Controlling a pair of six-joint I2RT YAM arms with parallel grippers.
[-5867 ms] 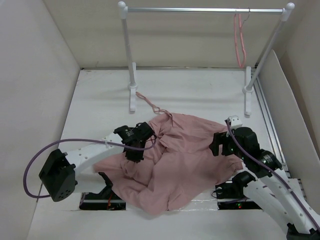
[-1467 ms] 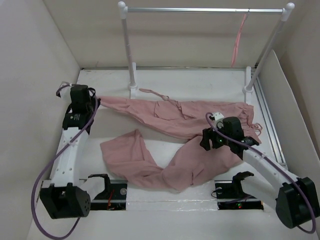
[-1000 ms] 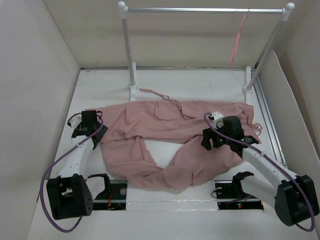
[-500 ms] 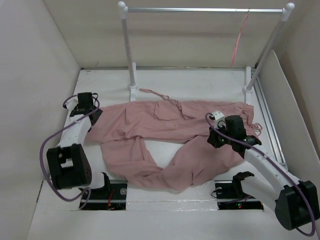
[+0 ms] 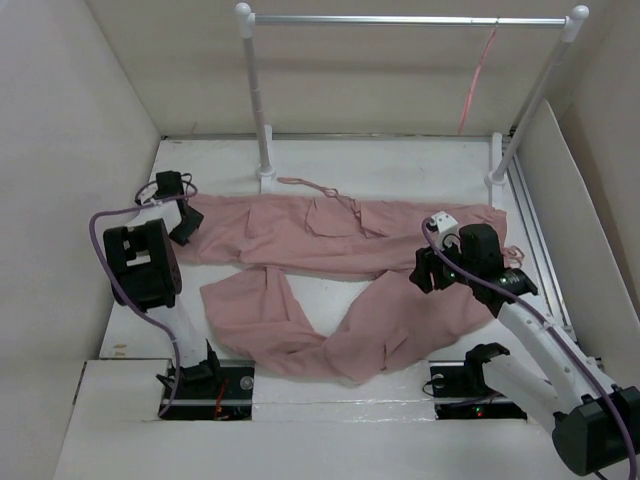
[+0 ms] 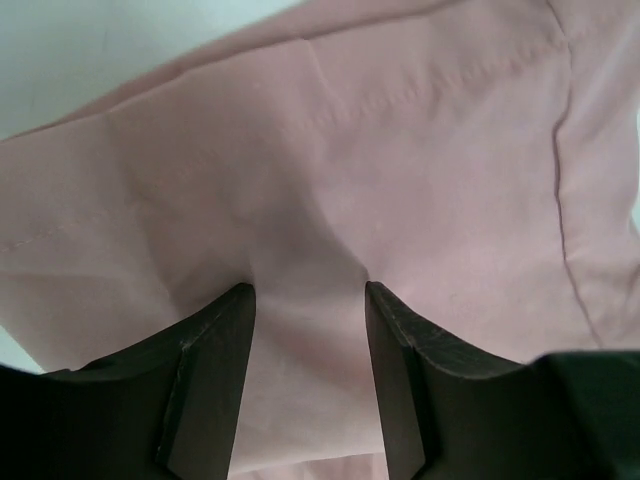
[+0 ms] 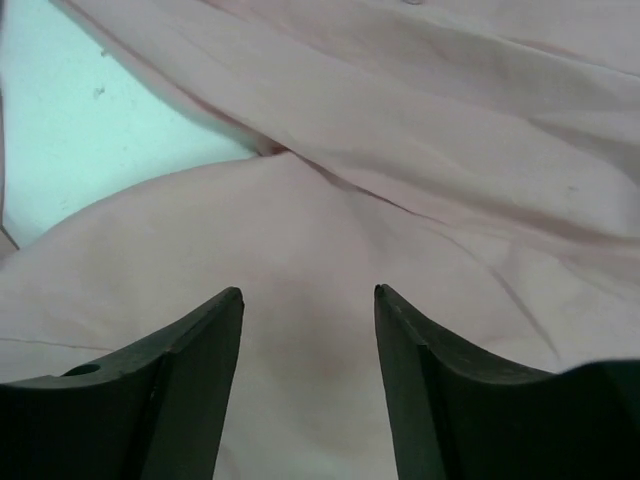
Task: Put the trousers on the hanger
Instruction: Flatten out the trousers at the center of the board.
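The dusty-pink trousers (image 5: 330, 235) lie spread on the white table. One leg stretches straight from left to right, and the other bends toward the near edge. My left gripper (image 5: 187, 225) is at the left end of the straight leg. In the left wrist view its fingers (image 6: 308, 290) stand apart over loose pink cloth (image 6: 400, 150). My right gripper (image 5: 425, 275) hovers where the legs meet, and its jaws (image 7: 308, 292) stand apart over flat cloth (image 7: 400, 150). The thin pink hanger (image 5: 476, 85) hangs edge-on near the rail's right end.
The white-and-metal garment rail (image 5: 400, 19) stands across the back on two posts (image 5: 264, 150). A thin pink drawstring (image 5: 310, 188) trails behind the trousers. Beige walls close in both sides, and a metal track (image 5: 535, 235) runs along the right.
My left gripper moved back and left with the cuff, pulling the upper leg out straight. The right gripper closed partway and shifted slightly right over the crotch area.
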